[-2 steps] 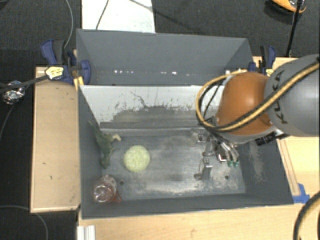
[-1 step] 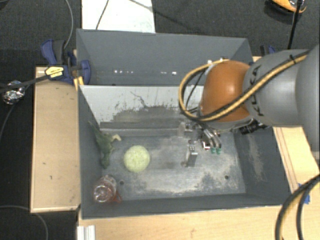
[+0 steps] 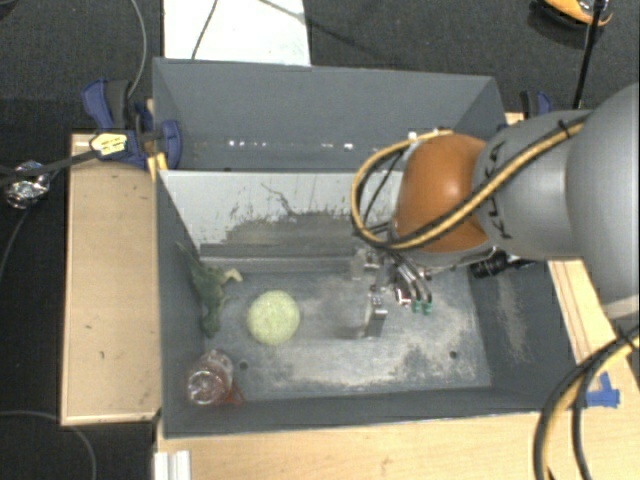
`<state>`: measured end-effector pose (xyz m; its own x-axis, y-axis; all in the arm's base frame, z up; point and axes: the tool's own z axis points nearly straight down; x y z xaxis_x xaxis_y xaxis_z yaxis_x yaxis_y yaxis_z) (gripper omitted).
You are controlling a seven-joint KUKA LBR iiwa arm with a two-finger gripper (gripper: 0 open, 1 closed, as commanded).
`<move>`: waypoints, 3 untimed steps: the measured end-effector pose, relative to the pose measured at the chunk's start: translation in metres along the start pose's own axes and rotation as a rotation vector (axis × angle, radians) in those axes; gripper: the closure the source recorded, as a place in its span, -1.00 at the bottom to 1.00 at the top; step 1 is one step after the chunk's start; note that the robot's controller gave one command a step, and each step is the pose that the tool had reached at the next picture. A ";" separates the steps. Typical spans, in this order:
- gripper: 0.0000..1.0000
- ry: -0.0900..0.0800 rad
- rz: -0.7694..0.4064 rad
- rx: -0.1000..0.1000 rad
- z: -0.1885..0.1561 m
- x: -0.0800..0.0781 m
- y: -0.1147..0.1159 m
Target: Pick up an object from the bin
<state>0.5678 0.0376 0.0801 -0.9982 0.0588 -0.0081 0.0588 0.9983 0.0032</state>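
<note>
My gripper (image 3: 377,318) hangs low over the bare floor in the middle of the bin, under the orange wrist cover. A pale green ball (image 3: 273,317) lies to its left, about a hand's width away and apart from it. Further left, a green toy dinosaur (image 3: 210,293) lies along the left wall. A small clear plastic cup (image 3: 209,381) with a reddish rim rests on its side in the front left corner. Nothing is under the gripper.
The arm reaches in from the right and covers the bin's back right part. All three loose things lie in the left half of the bin. The floor below and to the right of the gripper is scuffed bare metal.
</note>
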 end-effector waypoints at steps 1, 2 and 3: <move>-1.00 0.004 -0.083 0.004 0.005 0.010 0.034; -1.00 -0.002 -0.206 -0.002 0.009 0.011 0.062; -1.00 0.000 -0.224 0.002 0.010 -0.004 0.088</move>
<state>0.5770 0.1250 0.0709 -0.9864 -0.1641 -0.0088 -0.1641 0.9864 -0.0007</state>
